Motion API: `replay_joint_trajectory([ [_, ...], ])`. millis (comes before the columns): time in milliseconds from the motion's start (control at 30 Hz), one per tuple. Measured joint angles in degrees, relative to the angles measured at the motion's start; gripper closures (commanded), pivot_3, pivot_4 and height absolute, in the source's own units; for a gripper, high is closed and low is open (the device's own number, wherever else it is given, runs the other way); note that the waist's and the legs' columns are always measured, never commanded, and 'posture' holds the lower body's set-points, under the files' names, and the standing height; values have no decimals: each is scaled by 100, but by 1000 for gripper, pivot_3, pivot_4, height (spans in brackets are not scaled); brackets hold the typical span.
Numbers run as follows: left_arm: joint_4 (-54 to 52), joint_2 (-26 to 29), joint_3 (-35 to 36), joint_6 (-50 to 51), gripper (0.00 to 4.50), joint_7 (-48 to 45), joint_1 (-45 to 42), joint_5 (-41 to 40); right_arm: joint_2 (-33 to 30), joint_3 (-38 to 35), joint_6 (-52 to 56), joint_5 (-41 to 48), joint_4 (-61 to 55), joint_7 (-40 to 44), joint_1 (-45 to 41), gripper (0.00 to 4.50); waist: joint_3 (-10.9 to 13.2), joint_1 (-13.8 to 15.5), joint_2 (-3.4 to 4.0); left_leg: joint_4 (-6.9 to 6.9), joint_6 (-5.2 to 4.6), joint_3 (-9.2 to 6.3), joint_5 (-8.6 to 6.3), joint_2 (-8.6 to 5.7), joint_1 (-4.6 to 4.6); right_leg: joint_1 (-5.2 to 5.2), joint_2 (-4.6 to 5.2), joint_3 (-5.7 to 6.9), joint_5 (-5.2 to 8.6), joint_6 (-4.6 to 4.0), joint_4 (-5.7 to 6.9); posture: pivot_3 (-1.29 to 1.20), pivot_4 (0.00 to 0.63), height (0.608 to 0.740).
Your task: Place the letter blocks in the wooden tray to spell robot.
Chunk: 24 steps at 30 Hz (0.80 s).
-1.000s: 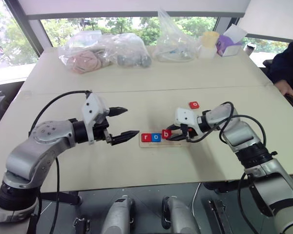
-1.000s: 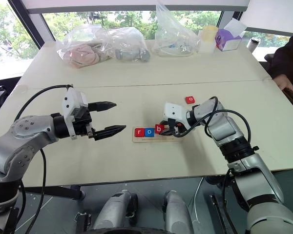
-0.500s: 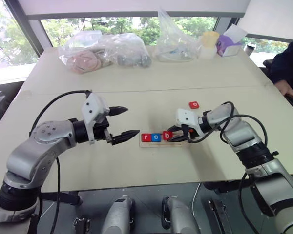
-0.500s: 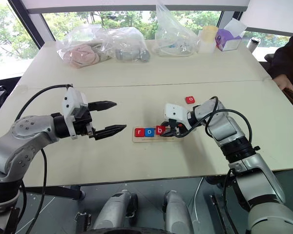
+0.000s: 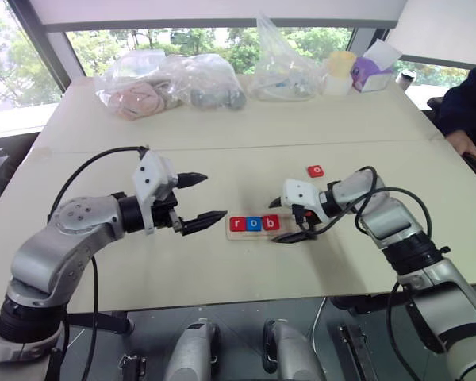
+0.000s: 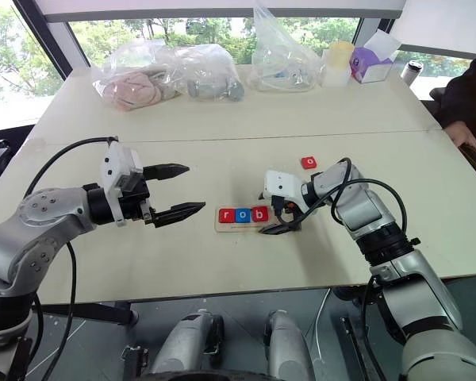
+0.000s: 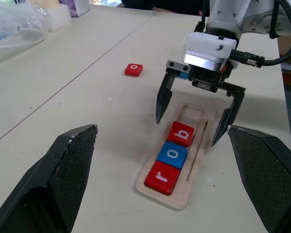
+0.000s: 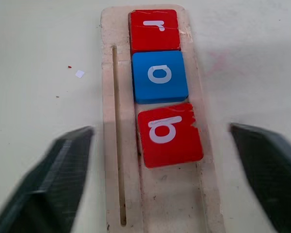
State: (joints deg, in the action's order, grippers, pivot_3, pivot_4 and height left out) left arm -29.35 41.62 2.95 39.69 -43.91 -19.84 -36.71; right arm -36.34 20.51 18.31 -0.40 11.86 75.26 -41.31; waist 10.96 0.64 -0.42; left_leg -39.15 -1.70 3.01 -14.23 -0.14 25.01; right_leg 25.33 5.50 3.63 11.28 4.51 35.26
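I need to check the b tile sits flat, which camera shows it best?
The right wrist view: the red b block is close up, lying askew in the wooden tray after r and o, not yet flat. The left wrist view shows it smaller, between the right gripper open fingers. Both eye views show it tiny.

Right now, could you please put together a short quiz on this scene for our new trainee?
1. Multiple choice: how many letter blocks lie in the wooden tray? A) two B) three C) five
2. True or false: the right gripper is shut on the red b block.
3. Fill the gap: the loose red block on the table bears the letter ___.

Key:
1. B: the red r block, the blue o block and the red b block.
2. False: its jaws stand open, straddling the tray over the b block.
3. o
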Motion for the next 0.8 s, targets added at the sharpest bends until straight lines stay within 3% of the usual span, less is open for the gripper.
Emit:
replay_joint_trajectory([
  [200, 0, 0, -1, 0, 0, 8, 0, -2, 105, -125, 78, 91, 7, -164, -29, 65, 0, 0, 0, 0, 0, 0, 0, 0, 0, 0, 0, 0, 0, 0, 0, 0, 150, 725],
  [467, -3, -9, -3, 0, 0, 16, -1, -4, 179, -630, -174, 87, 662, -1067, -493, 65, 0, 5, 0, 0, 1, 1, 0, -1, 0, -1, 0, 0, 0, 0, -2, 0, 150, 725],
  [667, -3, -28, -5, -6, 0, 22, 1, -2, 253, -1419, 539, -115, 1194, -2861, -610, 65, 0, -3, 0, 2, 2, 2, 1, 0, 0, 1, 1, -1, 0, -2, 1, 0, 150, 725],
  [800, -3, -115, -55, -15, 0, 23, 0, -1, 751, -1916, 1563, -107, 1107, -4074, -522, 65, -1, -31, 1, 4, 3, 2, 2, 3, 0, 2, -1, -2, -1, -1, 4, 0, 150, 725],
])
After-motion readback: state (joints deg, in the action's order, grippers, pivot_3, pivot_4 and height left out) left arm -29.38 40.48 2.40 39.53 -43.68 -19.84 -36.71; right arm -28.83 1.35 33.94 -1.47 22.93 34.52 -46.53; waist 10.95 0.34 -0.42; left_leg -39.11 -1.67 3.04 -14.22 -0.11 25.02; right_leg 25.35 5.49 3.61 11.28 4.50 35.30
